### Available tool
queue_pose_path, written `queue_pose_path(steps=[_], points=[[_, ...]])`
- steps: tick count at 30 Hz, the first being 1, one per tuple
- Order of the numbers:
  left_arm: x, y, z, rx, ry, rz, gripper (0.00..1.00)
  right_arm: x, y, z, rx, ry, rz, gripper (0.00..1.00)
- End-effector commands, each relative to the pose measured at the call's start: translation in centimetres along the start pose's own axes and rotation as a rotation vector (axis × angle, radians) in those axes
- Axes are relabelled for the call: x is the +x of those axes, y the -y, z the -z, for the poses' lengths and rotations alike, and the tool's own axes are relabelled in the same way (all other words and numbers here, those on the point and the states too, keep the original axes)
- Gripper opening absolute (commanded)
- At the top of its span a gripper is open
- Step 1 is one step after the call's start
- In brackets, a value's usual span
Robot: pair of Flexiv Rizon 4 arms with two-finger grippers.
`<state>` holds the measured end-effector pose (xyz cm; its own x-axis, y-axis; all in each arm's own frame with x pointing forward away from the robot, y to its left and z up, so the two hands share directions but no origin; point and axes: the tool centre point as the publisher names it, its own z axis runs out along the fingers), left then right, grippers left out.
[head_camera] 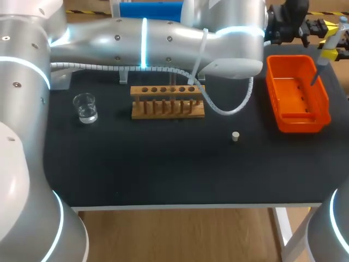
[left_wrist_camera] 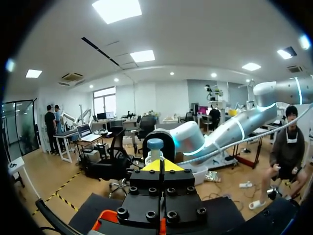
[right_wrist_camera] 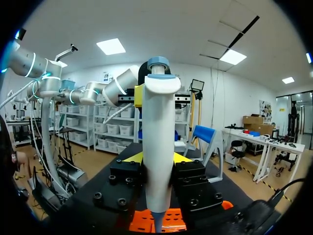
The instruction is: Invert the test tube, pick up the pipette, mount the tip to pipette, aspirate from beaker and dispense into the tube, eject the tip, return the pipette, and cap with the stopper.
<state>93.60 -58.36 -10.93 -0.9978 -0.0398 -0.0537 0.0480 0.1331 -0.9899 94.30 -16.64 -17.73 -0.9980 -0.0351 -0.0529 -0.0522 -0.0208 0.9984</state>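
Right gripper (right_wrist_camera: 157, 157) clamps the white pipette (right_wrist_camera: 159, 122), its tip hanging over the orange bin (head_camera: 299, 124), while the left gripper (left_wrist_camera: 161, 165), fingers pressed together, sits just beside the pipette's head, well apart from the wooden rack (head_camera: 167, 102), beaker (head_camera: 85, 107) and stopper (head_camera: 235, 136).

Our left arm (head_camera: 163, 38) spans the far side of the table (head_camera: 163, 174) above the wooden rack (head_camera: 167, 102), and its cable (head_camera: 221, 111) loops down beside the rack's right end. The beaker (head_camera: 85, 107), stopper (head_camera: 235, 136) and orange bin (head_camera: 300, 124) stand well apart, and we see bare tabletop between them and along the near edge. The pipette (head_camera: 326, 52) hangs over the bin.
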Motion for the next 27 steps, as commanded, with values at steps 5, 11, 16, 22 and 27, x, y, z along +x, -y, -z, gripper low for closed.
queue_pose_path(steps=[5, 11, 16, 22, 27], points=[[-0.1, 0.0, 0.2, 0.062, 0.09, -0.045, 0.0, 0.0, -1.4, -0.2, 0.003, -0.007, 0.001, 0.0], [-0.5, 2.7, 1.3, 0.06, 0.116, -0.092, 0.86, 0.0, -1.4, -0.2, 0.003, -0.007, 0.001, 0.0], [-0.8, 4.0, 2.3, 0.048, 0.123, -0.106, 1.0, 0.0, -1.4, -0.2, 0.003, -0.007, 0.001, 0.0], [-1.2, 5.4, 3.9, 0.021, 0.058, -0.147, 1.0, 0.0, -1.4, -0.2, 0.003, -0.007, 0.001, 0.0], [-1.6, 6.3, 5.4, 0.03, -0.025, -0.174, 1.0, 0.0, -1.4, -0.2, 0.003, -0.007, 0.001, 0.0]])
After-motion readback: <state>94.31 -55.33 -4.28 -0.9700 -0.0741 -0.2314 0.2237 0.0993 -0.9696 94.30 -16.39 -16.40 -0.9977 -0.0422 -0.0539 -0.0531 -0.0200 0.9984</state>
